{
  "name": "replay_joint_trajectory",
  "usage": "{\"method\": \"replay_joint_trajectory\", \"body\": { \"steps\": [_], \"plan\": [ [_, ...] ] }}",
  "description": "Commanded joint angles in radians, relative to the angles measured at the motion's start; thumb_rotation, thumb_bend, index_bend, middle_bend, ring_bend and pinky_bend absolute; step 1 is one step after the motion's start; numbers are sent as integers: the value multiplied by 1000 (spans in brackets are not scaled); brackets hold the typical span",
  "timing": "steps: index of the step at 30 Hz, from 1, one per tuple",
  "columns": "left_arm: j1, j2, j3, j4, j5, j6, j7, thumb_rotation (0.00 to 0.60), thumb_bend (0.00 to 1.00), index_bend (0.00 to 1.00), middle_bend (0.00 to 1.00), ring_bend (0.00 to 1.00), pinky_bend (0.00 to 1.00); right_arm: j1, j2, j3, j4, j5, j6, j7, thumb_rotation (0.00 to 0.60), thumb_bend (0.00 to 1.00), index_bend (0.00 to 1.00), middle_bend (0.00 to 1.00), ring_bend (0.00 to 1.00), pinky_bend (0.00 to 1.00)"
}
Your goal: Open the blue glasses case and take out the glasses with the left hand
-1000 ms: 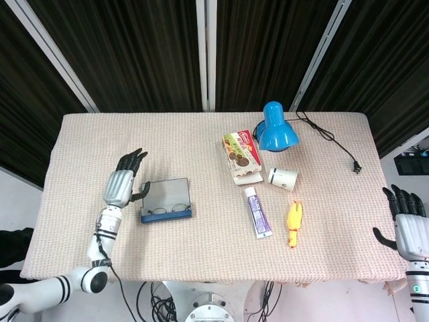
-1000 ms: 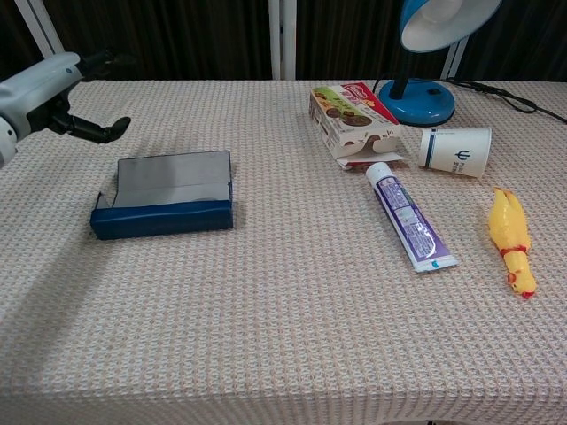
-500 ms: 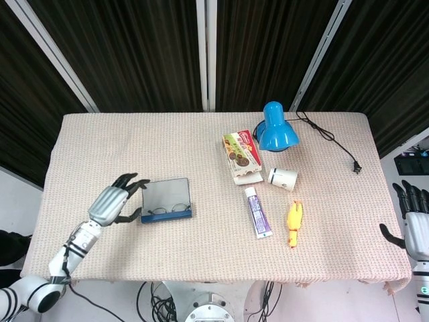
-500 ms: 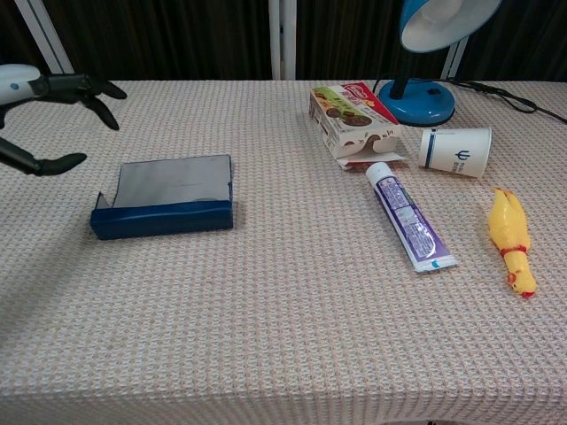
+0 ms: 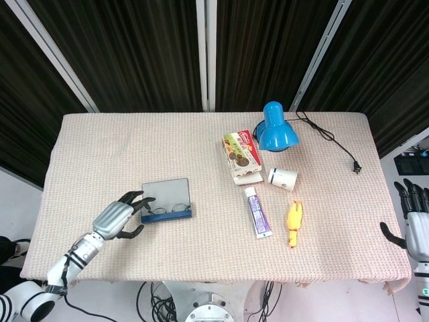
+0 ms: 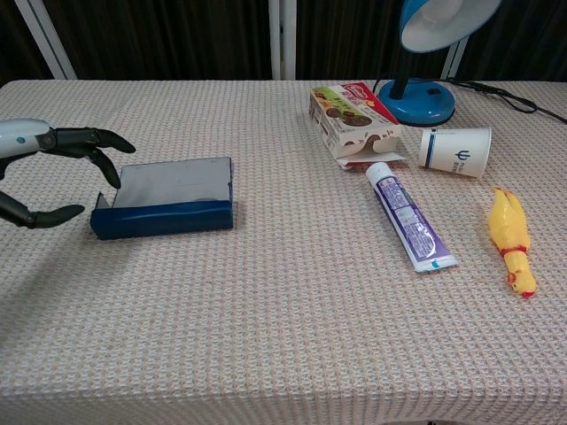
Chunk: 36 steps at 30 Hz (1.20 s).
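Woven table (image 5: 201, 161), right hand (image 5: 414, 225) cut off, glasses (image 5: 161, 208) faint

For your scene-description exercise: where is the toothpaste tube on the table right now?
In the head view the toothpaste tube lies right of centre, between the snack box above it and the yellow rubber chicken to its right.

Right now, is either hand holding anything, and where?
Nothing. The left hand is open beside the glasses case; the right hand is empty.

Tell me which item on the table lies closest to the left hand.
The blue glasses case, open with the glasses visible inside. It sits just beside the left hand, while the other items cluster well to the right.
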Motion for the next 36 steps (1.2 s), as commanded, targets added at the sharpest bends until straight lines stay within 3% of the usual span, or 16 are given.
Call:
{"method": "replay_joint_trajectory", "body": {
  "steps": [1,8,18,26,33,36],
  "plan": [
    [-7,-5,2,9,-3,-24,-6,600,427,112,260,0,81,3,-1,0,0,2,-5,-2,600,210,0,0,0,0],
    [-12,11,14,-21,-5,-61,23,600,427,100,279,0,116,3,-2,0,5,5,-9,6,600,210,0,0,0,0],
    [-41,40,24,-138,2,-130,48,600,427,88,394,31,136,4,-5,-3,11,1,-14,17,600,209,0,0,0,0],
    [-71,-21,-49,-127,50,-67,81,600,426,88,262,6,120,5,-8,-4,10,-2,-12,12,600,210,0,0,0,0],
    [-167,-92,-88,-92,27,-191,108,600,421,88,266,5,92,8,-13,-5,4,-1,-17,2,600,210,0,0,0,0],
    [-187,-123,-92,-74,-3,-230,152,600,463,88,282,5,84,8,-14,-6,6,2,-20,1,600,210,0,0,0,0]
  ]
}}
